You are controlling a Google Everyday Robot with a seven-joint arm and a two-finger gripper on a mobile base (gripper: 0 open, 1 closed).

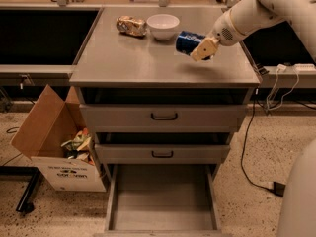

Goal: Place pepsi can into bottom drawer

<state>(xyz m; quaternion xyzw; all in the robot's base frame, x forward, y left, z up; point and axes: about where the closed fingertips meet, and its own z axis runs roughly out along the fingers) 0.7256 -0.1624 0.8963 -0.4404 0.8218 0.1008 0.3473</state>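
Note:
The pepsi can (185, 42) is blue and lies on its side in my gripper (201, 48), lifted a little above the right part of the grey cabinet top (128, 58). The gripper is shut on the can, with a tan finger (204, 49) across its right end. My white arm reaches in from the upper right. The bottom drawer (162, 197) is pulled out at floor level, with a bare grey floor, directly below and in front of the cabinet.
A white bowl (163, 25) and a tan snack packet (131, 25) sit at the back of the top. Two closed drawer fronts (163, 116) with black handles are above the open drawer. A cardboard box (59, 147) of trash stands left. Cables lie right.

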